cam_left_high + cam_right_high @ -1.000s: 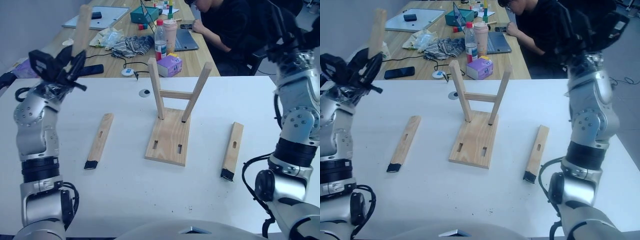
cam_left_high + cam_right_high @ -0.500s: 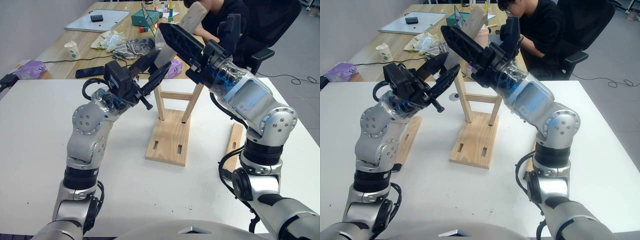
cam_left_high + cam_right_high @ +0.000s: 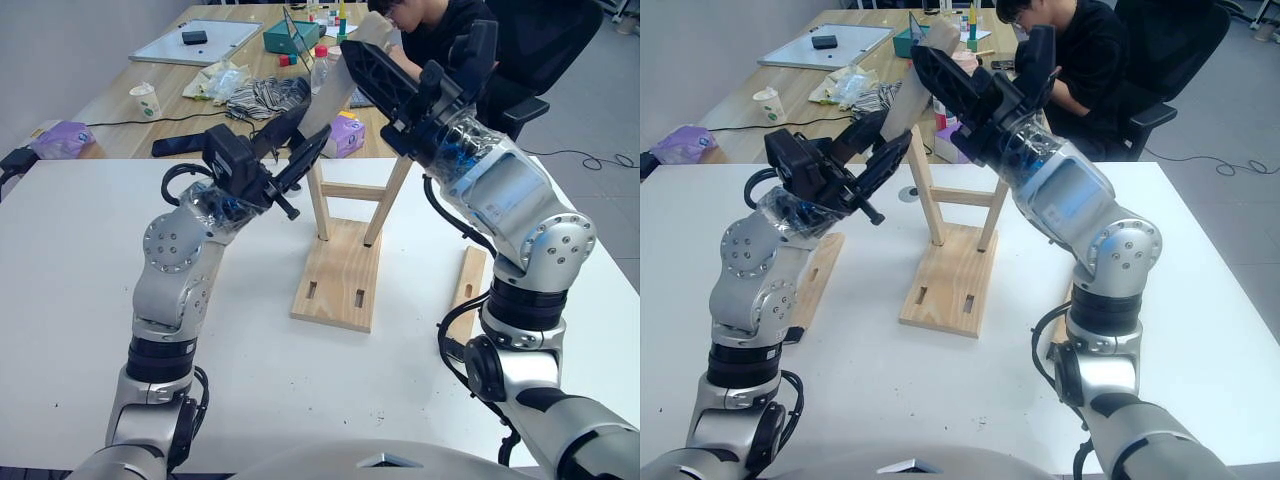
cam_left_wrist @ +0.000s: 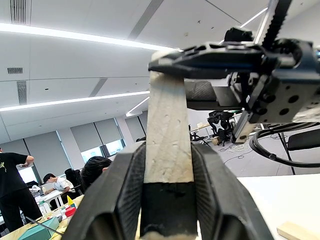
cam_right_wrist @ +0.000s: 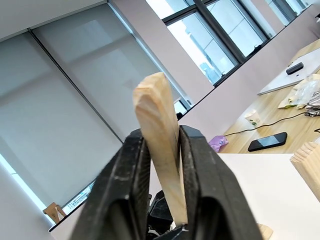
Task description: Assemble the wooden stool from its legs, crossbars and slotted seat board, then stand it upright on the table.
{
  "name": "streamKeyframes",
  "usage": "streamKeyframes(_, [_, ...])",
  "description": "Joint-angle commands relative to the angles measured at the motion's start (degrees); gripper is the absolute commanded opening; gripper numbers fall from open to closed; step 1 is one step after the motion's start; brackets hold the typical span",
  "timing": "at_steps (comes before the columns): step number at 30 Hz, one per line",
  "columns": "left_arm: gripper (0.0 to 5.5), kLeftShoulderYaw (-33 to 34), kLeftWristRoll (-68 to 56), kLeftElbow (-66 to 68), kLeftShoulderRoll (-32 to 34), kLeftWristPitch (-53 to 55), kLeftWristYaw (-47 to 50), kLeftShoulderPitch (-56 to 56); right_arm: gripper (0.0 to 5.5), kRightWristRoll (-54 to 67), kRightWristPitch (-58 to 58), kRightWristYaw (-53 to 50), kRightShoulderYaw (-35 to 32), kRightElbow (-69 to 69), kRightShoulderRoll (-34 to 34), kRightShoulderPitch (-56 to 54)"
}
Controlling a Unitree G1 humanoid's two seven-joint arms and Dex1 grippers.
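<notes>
Right eye view, loose leg (image 3: pixel 820 268) beside seat board (image 3: pixel 948 270)

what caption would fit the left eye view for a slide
Left gripper and right gripper hold one wooden crossbar together above the half-built stool on the white table

Left gripper (image 4: pixel 168 152) closed on a pale wooden crossbar (image 4: pixel 168 125), the crossbar's black-capped end seated deep inside it, the far end just beyond pinched by the right gripper (image 4: pixel 202 76)

Pale tan leg (image 4: pixel 167 130), black at its foot — seat board (image 3: pixel 340 275) the same tan, table (image 3: pixel 80 260) white, cloth (image 3: pixel 262 93) striped.
</notes>
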Motion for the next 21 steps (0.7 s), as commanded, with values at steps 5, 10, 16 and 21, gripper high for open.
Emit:
streamKeyframes(5, [1.66, -0.22, 1.08, 0.67, 1.07, 2.14, -0.32, 0.58, 0.48, 0.63, -0.4, -0.19, -0.3, 0.17, -0.31, -0.63])
streamKeyframes(10, [2.43, 1.18, 1.33, 4.5, 3.51, 2.65, -2.55, 2.97, 0.4, -4.4, -0.84, 2.62, -2.65, 0.43, -4.66, -0.52])
streamKeyframes(16, [3.29, 4.58, 2.75, 5.7, 4.03, 2.65, 0.58, 4.69, 0.4, -7.26, 2.57, 12.78, -11.62, -3.31, -18.29, 10.11])
streamKeyframes(21, [3.29, 8.98, 1.81, 4.97, 2.7, 3.37, 5.74, 4.56, 0.4, -19.36, 5.24, 19.77, -14.92, -3.5, -28.73, 28.36])
